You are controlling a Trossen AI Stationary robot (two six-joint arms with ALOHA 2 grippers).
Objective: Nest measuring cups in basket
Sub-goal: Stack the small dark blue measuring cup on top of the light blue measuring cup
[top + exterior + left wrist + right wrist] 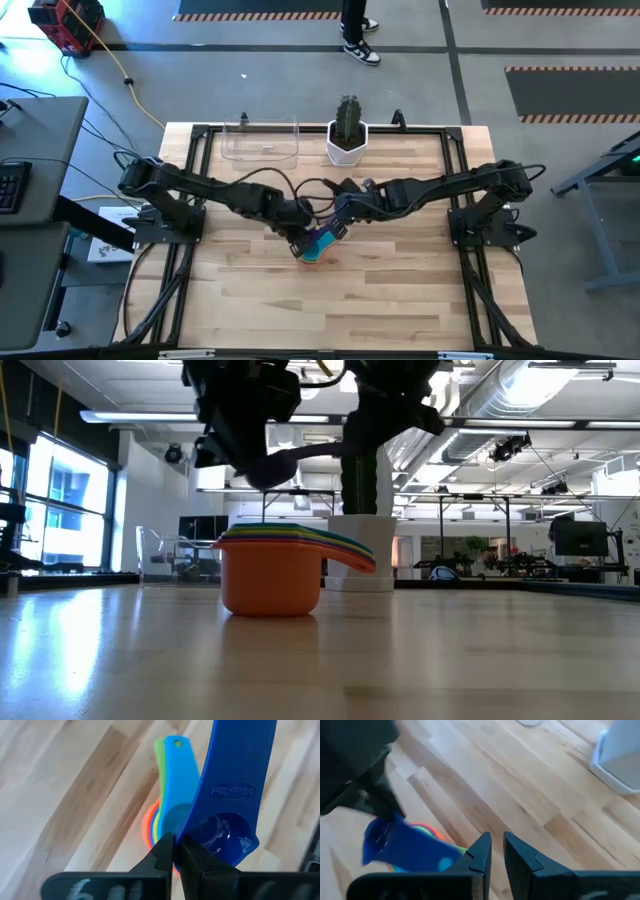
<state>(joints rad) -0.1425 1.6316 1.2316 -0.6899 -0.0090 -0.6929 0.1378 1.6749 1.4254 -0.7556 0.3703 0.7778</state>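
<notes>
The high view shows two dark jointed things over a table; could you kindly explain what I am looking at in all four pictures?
Those are two robot arms, each ending in a two-finger gripper. The high view looks straight down on the wooden table. The low view looks level across it. Each of the other two comes from a camera on one arm's wrist.

On the table stand a stack of nested measuring cups, orange outermost, a clear basket at the far edge, and a potted cactus beside it.

The left gripper is shut on the rim of a dark blue measuring cup, held above the stack. The right gripper hangs close by, over the same spot.
</notes>
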